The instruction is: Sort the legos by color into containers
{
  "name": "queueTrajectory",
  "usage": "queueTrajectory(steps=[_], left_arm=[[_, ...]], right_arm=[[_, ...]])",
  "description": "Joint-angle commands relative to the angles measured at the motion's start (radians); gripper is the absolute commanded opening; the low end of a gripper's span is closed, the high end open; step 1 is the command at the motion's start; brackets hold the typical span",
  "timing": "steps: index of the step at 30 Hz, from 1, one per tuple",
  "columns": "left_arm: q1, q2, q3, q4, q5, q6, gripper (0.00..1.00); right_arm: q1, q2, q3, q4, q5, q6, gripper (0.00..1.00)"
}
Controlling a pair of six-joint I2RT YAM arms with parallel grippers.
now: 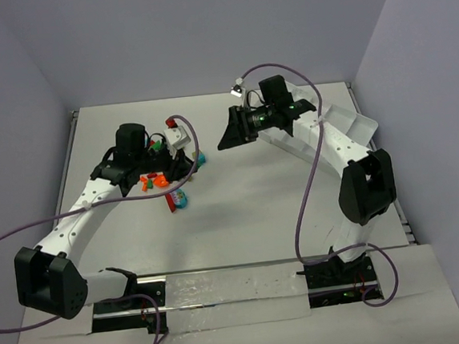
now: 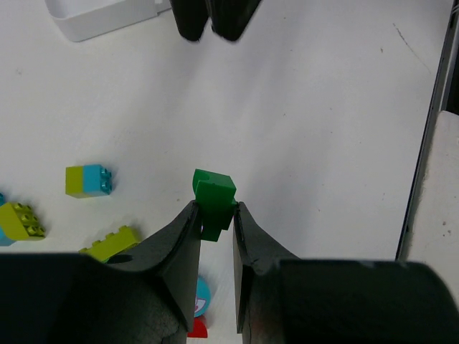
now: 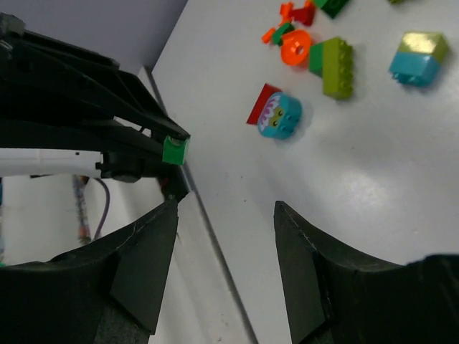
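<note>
Clamping a green brick (image 2: 214,192) between its two fingers, the left hand (image 2: 214,215) is squeezing the brick's lower half while the upper half is sticking out past the fingertips. The brick is clear of the bench (image 2: 323,129). Just behind the fingertips, a cyan round piece (image 2: 203,295) and a red piece (image 2: 198,329) are showing through the gap between the fingers. Just beside the left finger, a flat yellow-green brick (image 2: 111,242) is lying on the bench. Further left, a two-colour brick (image 2: 87,180), yellow-green and cyan, is sitting apart from it, and a studded yellow-green brick (image 2: 20,221) is lying at the picture's edge. Far ahead and to the left, a corner of the white tray (image 2: 93,21) is resting on the bench. Beyond, facing the left hand, the right hand (image 3: 226,215) is hanging partly open, holding nothing.
</note>
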Motion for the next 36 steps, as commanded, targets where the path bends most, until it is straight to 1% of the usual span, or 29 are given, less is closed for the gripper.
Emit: queueTrajectory(steps=[1,5,8,12,17,25,31,36], left_arm=[[-0.01,-0.049,0.005,-0.019,-0.045,0.067,0.0],[-0.013,-0.055,-0.001,-0.003,-0.067,0.042,0.0],[-0.015,-0.058,-0.004,0.008,-0.066,0.015,0.0],[-0.033,-0.054,0.0,0.02,-0.097,-0.007,0.0],[-0.04,-0.059,0.01,0.015,-0.092,-0.022,0.0],[-0.049,-0.064,0.0,0.019,-0.091,-0.026,0.0],[-0.052,-0.065,-0.004,0.026,-0.096,-0.029,0.0],[-0.052,-0.055,0.01,0.035,-0.109,-0.046,0.0]], right_arm=[[0.069,0.01,-0.02,0.062,-0.047,0.065,0.63],[0.134,0.013,-0.025,0.072,-0.04,0.073,0.63],[0.151,0.028,-0.013,0.076,-0.044,0.088,0.63],[0.181,0.064,0.034,0.058,-0.021,0.09,0.66],[0.201,0.115,0.093,0.039,0.023,0.096,0.64],[0.202,0.161,0.155,0.034,0.024,0.119,0.54],[0.203,0.165,0.145,0.061,0.002,0.145,0.51],[0.214,0.162,0.144,0.036,0.029,0.12,0.4]])
